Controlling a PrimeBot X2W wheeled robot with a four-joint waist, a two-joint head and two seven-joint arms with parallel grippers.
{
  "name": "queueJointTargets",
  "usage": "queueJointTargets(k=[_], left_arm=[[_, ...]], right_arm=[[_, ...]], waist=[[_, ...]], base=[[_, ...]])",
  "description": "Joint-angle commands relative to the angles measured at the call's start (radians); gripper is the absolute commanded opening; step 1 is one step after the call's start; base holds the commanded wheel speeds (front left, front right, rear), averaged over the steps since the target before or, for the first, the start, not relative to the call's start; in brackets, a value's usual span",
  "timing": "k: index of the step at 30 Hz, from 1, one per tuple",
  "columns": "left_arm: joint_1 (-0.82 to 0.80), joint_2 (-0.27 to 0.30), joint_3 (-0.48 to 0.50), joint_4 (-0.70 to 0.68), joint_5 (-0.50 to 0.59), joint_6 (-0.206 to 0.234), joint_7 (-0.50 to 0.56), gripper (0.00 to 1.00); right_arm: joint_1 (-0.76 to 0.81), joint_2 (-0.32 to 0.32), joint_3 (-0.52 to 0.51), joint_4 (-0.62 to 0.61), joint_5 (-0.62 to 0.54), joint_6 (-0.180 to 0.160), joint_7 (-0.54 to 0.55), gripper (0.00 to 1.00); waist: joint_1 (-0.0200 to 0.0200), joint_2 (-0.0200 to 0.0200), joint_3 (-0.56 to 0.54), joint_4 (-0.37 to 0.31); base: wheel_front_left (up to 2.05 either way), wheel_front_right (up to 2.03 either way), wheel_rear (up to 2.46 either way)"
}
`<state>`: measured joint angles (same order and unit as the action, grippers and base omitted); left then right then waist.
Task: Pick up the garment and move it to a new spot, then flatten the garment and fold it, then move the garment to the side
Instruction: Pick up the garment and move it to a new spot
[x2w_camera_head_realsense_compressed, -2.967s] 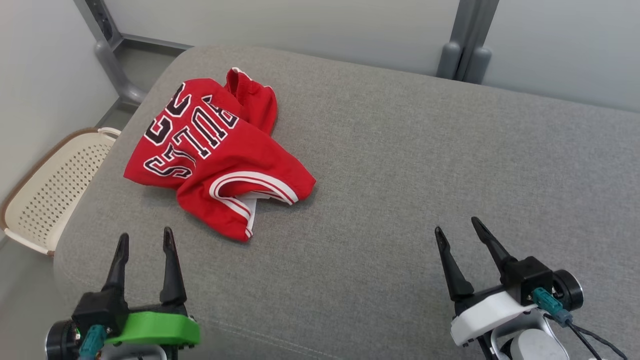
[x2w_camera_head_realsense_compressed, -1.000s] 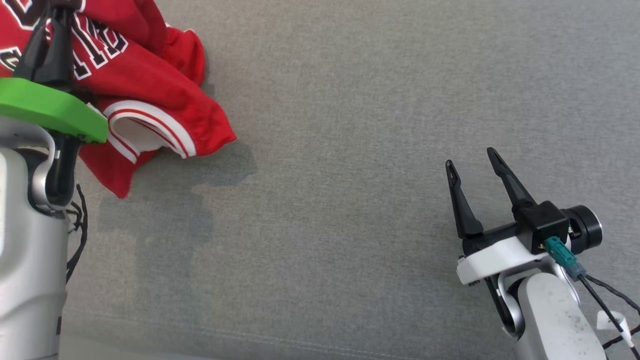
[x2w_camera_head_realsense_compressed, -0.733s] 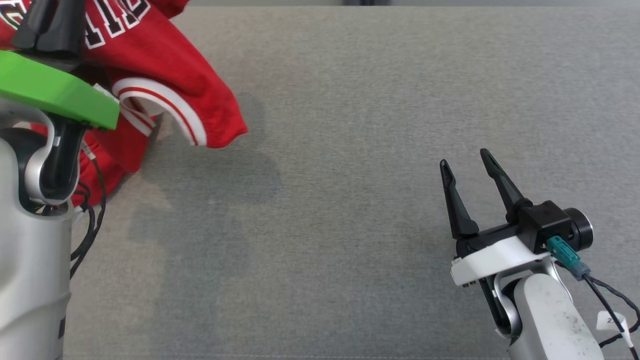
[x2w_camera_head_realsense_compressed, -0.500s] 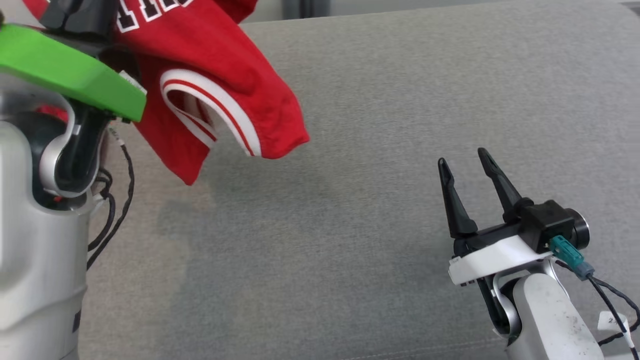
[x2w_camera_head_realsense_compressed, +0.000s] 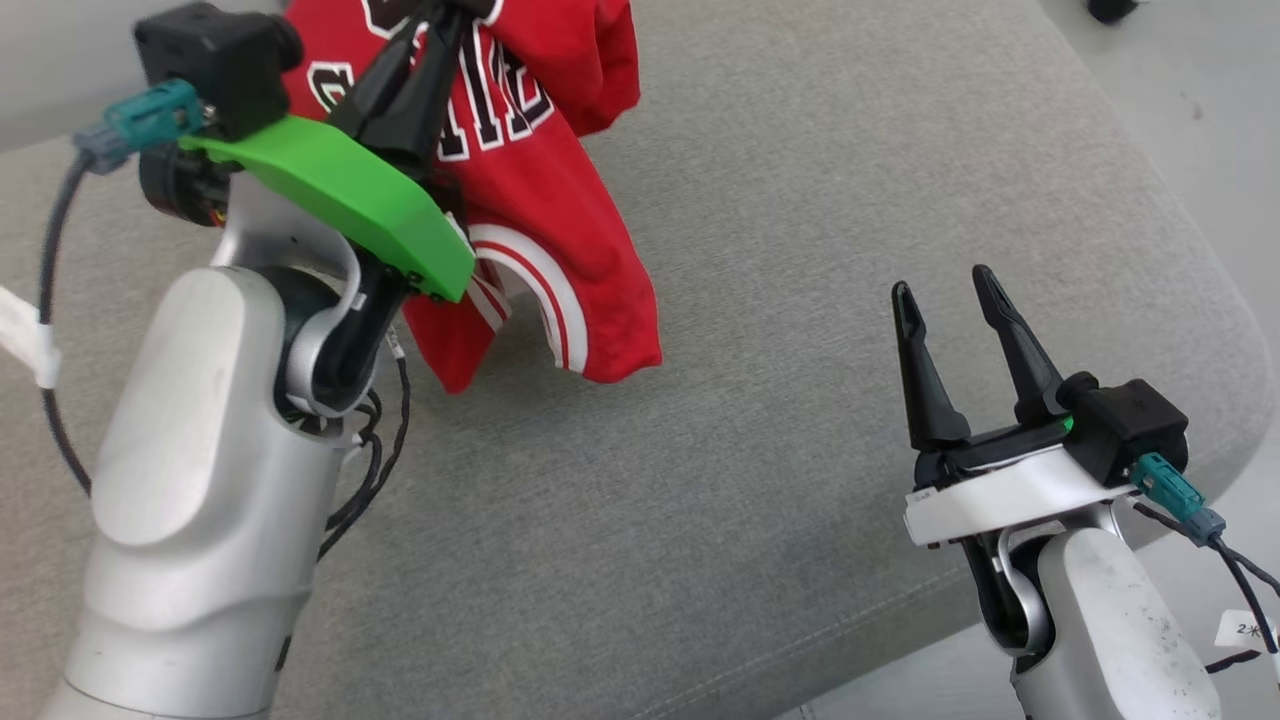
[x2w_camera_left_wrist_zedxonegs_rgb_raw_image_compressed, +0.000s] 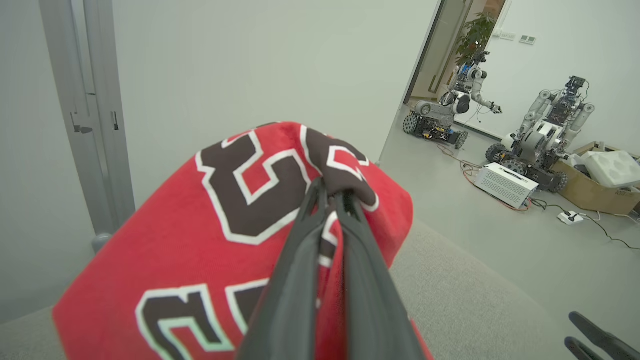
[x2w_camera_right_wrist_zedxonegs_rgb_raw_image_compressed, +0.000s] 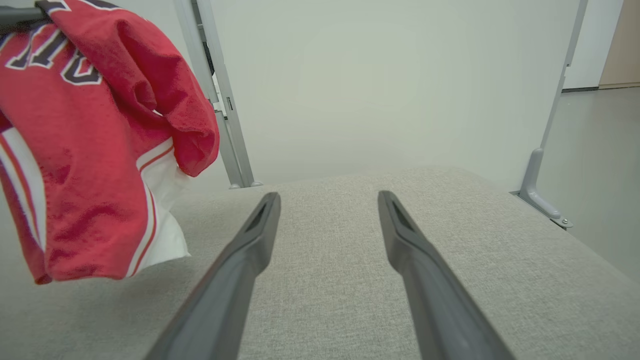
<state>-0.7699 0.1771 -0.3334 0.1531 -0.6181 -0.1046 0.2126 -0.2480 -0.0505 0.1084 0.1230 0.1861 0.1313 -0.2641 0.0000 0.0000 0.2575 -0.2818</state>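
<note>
Left gripper (x2w_camera_left_wrist_zedxonegs_rgb_raw_image_compressed: 330, 194), far left, is clamped on a fold of the red basketball jersey (x2w_camera_head_realsense_compressed: 560, 250), which hangs beneath its fingertips over the grey cushion (x2w_camera_head_realsense_compressed: 800, 200). Right gripper (x2w_camera_head_realsense_compressed: 943, 282), near right, stands empty with jaws apart, well clear of the jersey.

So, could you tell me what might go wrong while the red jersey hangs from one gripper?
The left gripper pinches only a small bunch of the red basketball jersey, so it may slip. The cloth hangs crumpled beside that wrist's black cables and could snag. The open right gripper stands apart, giving no second hold.
</note>
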Motion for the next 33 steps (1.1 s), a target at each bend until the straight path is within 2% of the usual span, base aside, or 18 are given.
queueJointTargets(k=[1, 11, 12, 13, 14, 20, 25, 33], left_arm=[[0.014, -0.004, -0.008, 0.032, 0.011, -0.004, -0.022, 0.0], [0.056, -0.002, -0.073, 0.374, 0.091, -0.011, -0.172, 0.0], [0.054, -0.006, -0.079, 0.407, 0.097, -0.013, -0.19, 0.04], [0.05, -0.008, -0.086, 0.431, 0.104, -0.014, -0.205, 0.33], [0.042, -0.008, -0.096, 0.457, 0.115, -0.015, -0.228, 1.0], [0.043, -0.014, -0.131, 0.513, 0.182, 0.0, -0.408, 1.0], [0.138, -0.021, -0.118, 0.485, 0.209, 0.019, -0.474, 1.0], [0.42, -0.033, 0.012, 0.181, 0.312, 0.035, -0.478, 1.0]], right_arm=[[0.012, 0.0, 0.004, -0.001, 0.011, -0.001, -0.001, 1.0], [0.018, 0.0, 0.025, 0.005, 0.024, -0.001, -0.001, 1.0], [0.016, 0.0, 0.027, 0.006, 0.021, -0.001, -0.001, 1.0], [0.016, 0.0, 0.027, 0.006, 0.017, -0.001, -0.001, 1.0], [0.017, 0.0, 0.028, 0.006, 0.013, -0.001, -0.001, 1.0], [0.045, 0.0, 0.019, 0.013, -0.021, -0.001, -0.001, 1.0], [0.084, -0.001, 0.017, 0.024, -0.054, -0.001, -0.001, 1.0], [0.142, -0.001, 0.009, 0.026, -0.087, -0.001, -0.001, 1.0]], waist=[[0.0, 0.0, 0.046, -0.078], [0.0, 0.0, 0.074, -0.086], [0.0, 0.0, 0.073, -0.08], [0.0, 0.0, 0.07, -0.075], [0.0, 0.0, 0.065, -0.068], [0.0, 0.0, 0.009, -0.001], [0.0, 0.0, -0.073, 0.077], [0.0, 0.0, -0.169, 0.198]], base=[[0.0, 0.0, 0.0], [0.0, 0.0, 0.0], [0.0, 0.0, 0.0], [0.0, 0.0, 0.0], [0.0, 0.0, 0.0], [0.0, 0.0, 0.0], [0.0, 0.0, 0.0], [0.0, 0.0, 0.0]])
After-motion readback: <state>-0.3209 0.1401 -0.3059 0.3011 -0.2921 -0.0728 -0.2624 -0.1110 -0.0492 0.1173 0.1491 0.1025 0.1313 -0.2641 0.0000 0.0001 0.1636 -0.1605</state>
